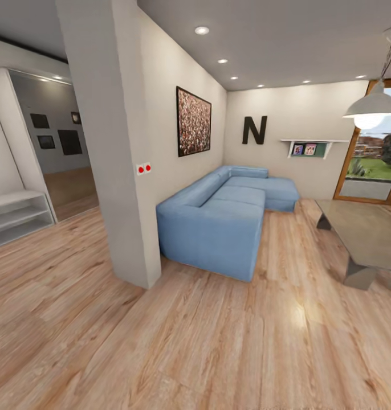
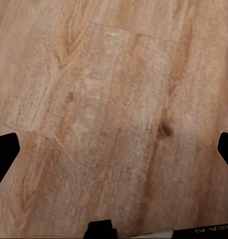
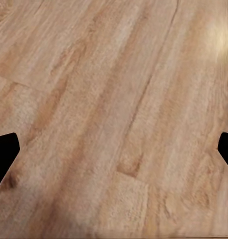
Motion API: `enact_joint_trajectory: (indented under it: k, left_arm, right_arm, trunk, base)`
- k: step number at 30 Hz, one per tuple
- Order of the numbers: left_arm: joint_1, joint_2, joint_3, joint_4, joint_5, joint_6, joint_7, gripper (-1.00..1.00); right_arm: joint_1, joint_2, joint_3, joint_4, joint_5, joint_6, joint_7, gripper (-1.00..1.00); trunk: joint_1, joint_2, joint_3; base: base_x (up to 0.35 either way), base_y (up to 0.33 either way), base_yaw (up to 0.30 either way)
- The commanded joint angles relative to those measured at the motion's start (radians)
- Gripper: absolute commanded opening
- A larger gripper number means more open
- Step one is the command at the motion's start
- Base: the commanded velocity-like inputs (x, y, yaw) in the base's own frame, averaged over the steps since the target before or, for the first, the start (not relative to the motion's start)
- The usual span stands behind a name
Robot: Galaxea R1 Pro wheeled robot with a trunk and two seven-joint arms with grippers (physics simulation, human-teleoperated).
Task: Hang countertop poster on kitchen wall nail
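Both grippers, left and right, hang spread wide over pale wood floor; blue sofa stands beside a brown speckled canvas.

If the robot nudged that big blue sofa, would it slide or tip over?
Probably neither easily. The blue sofa is broad, low and L-shaped, so tipping looks unlikely. It seems heavy for its bulk, though the smooth wood floor might let it slide under a firm push.

Home living room, blue corner sofa on pale wood plank floor, framed speckled canvas, wall letter N, pendant lamp, low table.
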Motion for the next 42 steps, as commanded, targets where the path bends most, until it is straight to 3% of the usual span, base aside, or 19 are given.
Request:
enact_joint_trajectory:
  k: [1,42]
  left_arm:
    - [0.000,0.000,0.000,0.002,-0.010,0.002,0.000,1.00]
    - [0.001,0.000,0.004,0.024,-0.008,-0.001,-0.002,1.00]
  right_arm:
    - [-0.001,0.000,-0.001,0.001,0.000,-0.003,-0.001,1.00]
    - [-0.001,-0.014,-0.001,0.002,0.000,-0.005,0.000,1.00]
  trunk:
    - [0.000,0.000,0.000]
    - [0.000,0.000,0.035]
  base:
    - [0.000,0.000,-0.277]
    - [0.000,0.000,-0.274]
